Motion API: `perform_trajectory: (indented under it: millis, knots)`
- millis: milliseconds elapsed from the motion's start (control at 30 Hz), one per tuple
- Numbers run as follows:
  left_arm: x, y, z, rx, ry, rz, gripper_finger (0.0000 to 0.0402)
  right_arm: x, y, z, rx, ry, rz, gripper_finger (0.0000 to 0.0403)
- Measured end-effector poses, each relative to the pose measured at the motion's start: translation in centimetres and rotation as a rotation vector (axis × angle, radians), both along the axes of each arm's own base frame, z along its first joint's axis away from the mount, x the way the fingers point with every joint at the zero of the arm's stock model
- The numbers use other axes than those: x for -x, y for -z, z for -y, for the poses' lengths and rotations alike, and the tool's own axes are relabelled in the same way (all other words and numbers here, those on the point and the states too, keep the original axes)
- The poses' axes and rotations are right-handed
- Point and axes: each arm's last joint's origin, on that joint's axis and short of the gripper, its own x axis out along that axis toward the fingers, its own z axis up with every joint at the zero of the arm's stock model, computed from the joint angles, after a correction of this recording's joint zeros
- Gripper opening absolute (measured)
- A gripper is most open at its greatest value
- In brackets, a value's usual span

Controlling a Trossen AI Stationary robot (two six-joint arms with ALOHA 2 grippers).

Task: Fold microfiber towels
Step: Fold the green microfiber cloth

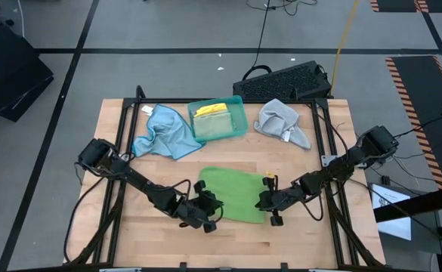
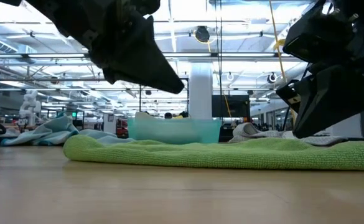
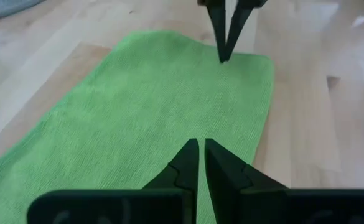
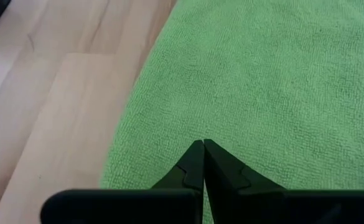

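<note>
In the teal tray (image 1: 239, 113), a yellow towel (image 1: 210, 111), folded

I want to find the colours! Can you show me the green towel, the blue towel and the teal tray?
green towel (image 1: 234, 195): high view, middle of the flat cloth.
blue towel (image 1: 164, 132): high view, centre of the crumpled cloth.
teal tray (image 1: 239, 106): high view, its right rim.

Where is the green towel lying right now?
In the high view the green towel lies flat on the front middle of the table, between the shut left pincer and shut right pincer, in front of the teal tray.
</note>
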Motion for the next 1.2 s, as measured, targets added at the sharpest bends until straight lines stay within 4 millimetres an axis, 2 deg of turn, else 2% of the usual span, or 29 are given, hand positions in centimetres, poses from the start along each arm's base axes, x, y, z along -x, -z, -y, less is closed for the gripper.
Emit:
perform_trajectory:
  millis: [400,633,800,1000,1200]
  knots:
    - [0.4,-0.2,0.9,0.004,0.000,0.023,0.0031,0.1,0.1,0.0,0.005,0.000,-0.009,0.0002]
    - [0.3,-0.7,1.7,0.017,0.015,0.098,0.0031,-0.2,0.1,0.7,0.024,0.006,-0.005,0.0002]
    - [-0.7,-0.6,3.2,0.003,0.052,0.100,0.0030,-0.5,0.1,1.3,0.039,0.014,-0.005,0.0002]
    - [-2.2,-0.1,5.5,-0.007,0.097,0.010,0.0030,-0.7,0.5,1.6,0.041,-0.004,-0.028,0.0002]
    - [-2.6,0.9,6.7,0.087,0.054,-0.042,0.0030,-0.7,0.6,1.5,0.038,-0.031,-0.032,0.0002]
